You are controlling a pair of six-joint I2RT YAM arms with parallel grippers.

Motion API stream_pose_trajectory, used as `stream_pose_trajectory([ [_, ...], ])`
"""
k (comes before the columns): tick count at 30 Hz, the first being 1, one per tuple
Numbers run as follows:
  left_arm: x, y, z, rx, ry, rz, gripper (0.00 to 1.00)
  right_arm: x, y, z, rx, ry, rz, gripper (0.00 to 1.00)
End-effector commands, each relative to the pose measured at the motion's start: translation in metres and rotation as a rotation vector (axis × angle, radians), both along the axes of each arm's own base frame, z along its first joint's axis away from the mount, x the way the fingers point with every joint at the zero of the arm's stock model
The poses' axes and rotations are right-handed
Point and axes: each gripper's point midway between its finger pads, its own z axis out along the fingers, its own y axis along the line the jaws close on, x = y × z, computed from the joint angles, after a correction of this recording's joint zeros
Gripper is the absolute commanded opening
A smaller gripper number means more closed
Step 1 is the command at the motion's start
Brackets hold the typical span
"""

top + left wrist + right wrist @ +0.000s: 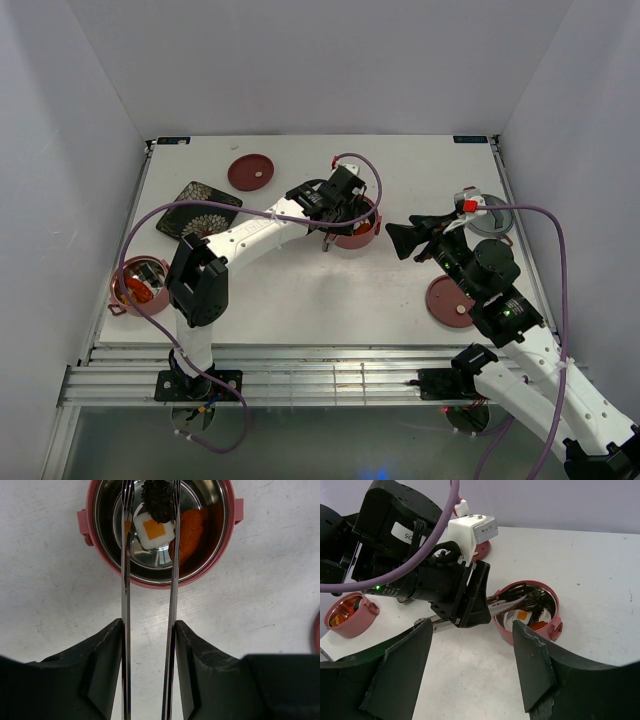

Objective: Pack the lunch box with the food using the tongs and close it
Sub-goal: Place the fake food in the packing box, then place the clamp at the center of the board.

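**Left pincer** (149, 625): clamped on the tongs (125, 580), with 1 finger (107, 645) pressed to the outside of each arm. The 2 tong arms stand apart, nearly parallel. They run straight ahead of the pincer over the white surface (260, 580) and into a bowl tier (150, 584) of the lunch box.

**Inside that tier:** the tong tips are over the steel floor.
- A white roll (154, 530) with an orange centre lies between the tips. I cannot tell whether the arms touch it.
- A dark bristly piece (159, 500) sits just beyond the roll.
- An orange-red piece (190, 530) rests against the steel wall, on the pincer's right of the roll. The right tong arm crosses its edge.

**Right pincer** (471, 630): wide, nothing in it, off the surface. It points at the left pincer, which is close ahead. The same tier lies just ahead and to its right, clear of both fingers.

**Second tier** (355, 630): well behind the left pincer, near that arm's elbow. It is open, with orange-red food inside.

**Lids:** both are off and lying flat.
- 1 dark-red lid (450, 301) is behind the right pincer, beside its arm.
- The other lid (250, 172) is behind the left pincer and to its left.

**Floral plate** (198, 210): behind the left pincer, alongside its forearm.
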Motion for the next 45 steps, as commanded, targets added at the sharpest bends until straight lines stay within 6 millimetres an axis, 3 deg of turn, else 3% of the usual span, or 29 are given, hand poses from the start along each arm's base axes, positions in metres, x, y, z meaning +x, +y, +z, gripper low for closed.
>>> stream_pose_trajectory([
  [1, 0.004, -0.004, 0.022, -0.039, -0.057, 0.004, 0.54, 0.001, -0.002, 0.012, 0.018, -0.044, -0.015, 0.71],
  [5, 0.002, -0.005, 0.033, -0.063, -0.070, 0.001, 0.54, 0.001, -0.002, 0.011, 0.018, -0.044, -0.014, 0.71],
  [13, 0.000, 0.007, 0.101, -0.151, -0.191, 0.031, 0.54, 0.001, -0.001, 0.011, 0.017, -0.043, -0.011, 0.71],
  [17, 0.006, 0.021, 0.111, -0.130, -0.230, 0.076, 0.55, 0.000, -0.001, 0.012, 0.017, -0.047, -0.008, 0.71],
  [20, 0.014, 0.035, 0.104, -0.124, -0.216, 0.121, 0.55, 0.000, -0.001, 0.012, 0.018, -0.046, -0.006, 0.71],
  [26, 0.033, 0.091, 0.069, -0.093, -0.172, 0.281, 0.54, 0.000, 0.001, 0.010, 0.016, -0.042, 0.005, 0.71],
  [27, 0.035, 0.108, 0.053, -0.090, -0.137, 0.318, 0.54, 0.000, 0.002, 0.011, 0.016, -0.042, 0.008, 0.71],
  [30, 0.038, 0.125, 0.044, -0.118, -0.142, 0.360, 0.54, -0.001, 0.003, 0.011, 0.016, -0.042, 0.017, 0.71],
  [45, 0.024, 0.132, -0.040, -0.061, -0.027, 0.386, 0.57, -0.002, 0.005, 0.011, 0.016, -0.040, 0.025, 0.71],
])
